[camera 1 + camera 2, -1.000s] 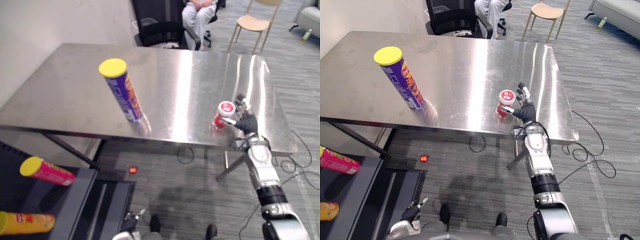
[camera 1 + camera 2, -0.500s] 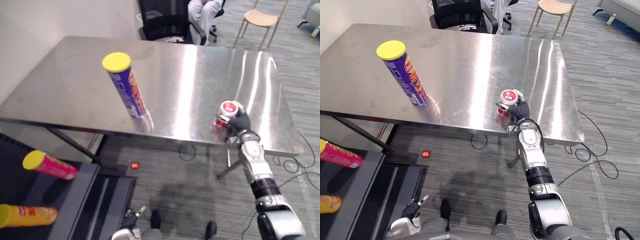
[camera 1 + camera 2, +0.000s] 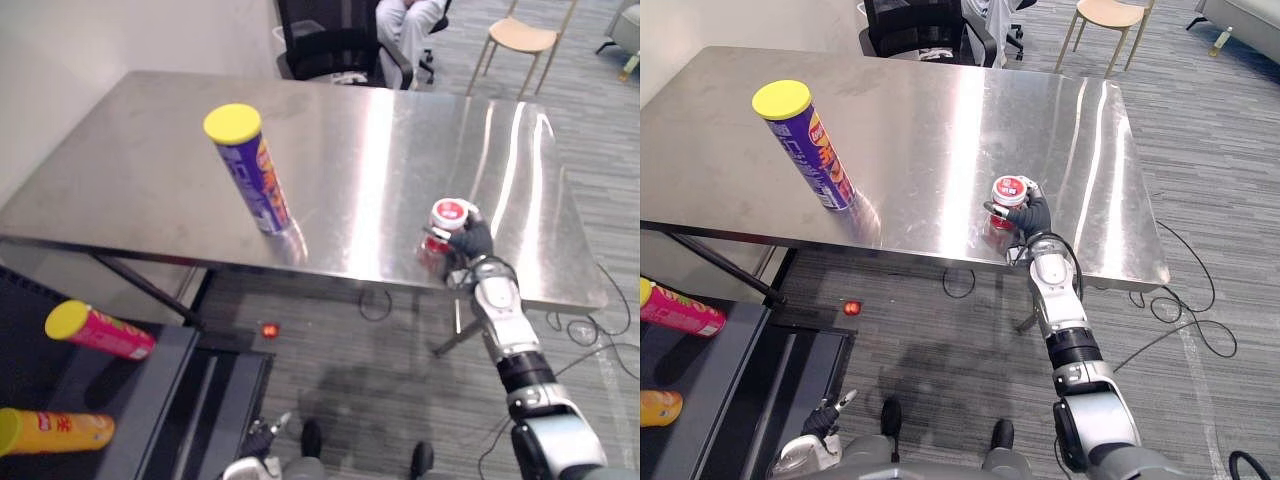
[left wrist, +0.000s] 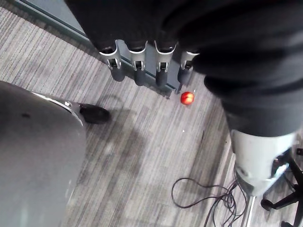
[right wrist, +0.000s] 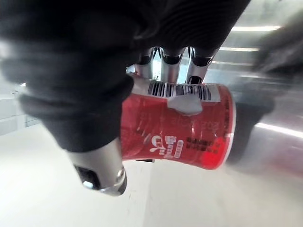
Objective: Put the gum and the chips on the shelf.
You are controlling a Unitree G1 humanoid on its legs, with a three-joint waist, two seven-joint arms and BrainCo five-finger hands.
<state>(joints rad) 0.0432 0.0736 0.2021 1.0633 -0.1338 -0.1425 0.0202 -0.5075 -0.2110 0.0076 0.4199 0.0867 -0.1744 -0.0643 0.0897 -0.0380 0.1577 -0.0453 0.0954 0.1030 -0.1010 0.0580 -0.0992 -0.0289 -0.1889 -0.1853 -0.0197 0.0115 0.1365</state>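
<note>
The gum (image 3: pixel 447 217) is a small red tub with a white lid, near the front right edge of the steel table (image 3: pixel 360 150). My right hand (image 3: pixel 472 243) is shut on it. In the right wrist view my fingers (image 5: pixel 169 60) and thumb curl round the gum's (image 5: pixel 182 135) red side. The chips (image 3: pixel 250 176), a purple can with a yellow lid, stand upright on the table's left part, well away from my hand. My left hand (image 4: pixel 142 61) hangs over the floor with relaxed fingers and holds nothing.
A dark shelf (image 3: pixel 150 400) at the lower left holds a pink can (image 3: pixel 100 330) and an orange can (image 3: pixel 55 432), both standing upright. Behind the table are a black office chair (image 3: pixel 335 40), a seated person (image 3: pixel 405 20) and a wooden chair (image 3: pixel 525 40). A small red ball (image 3: pixel 267 329) lies on the floor.
My right hand stood open beside the gum a second ago; its fingers have since curled round the tub. The camera shifted slightly. The chips have not moved.
</note>
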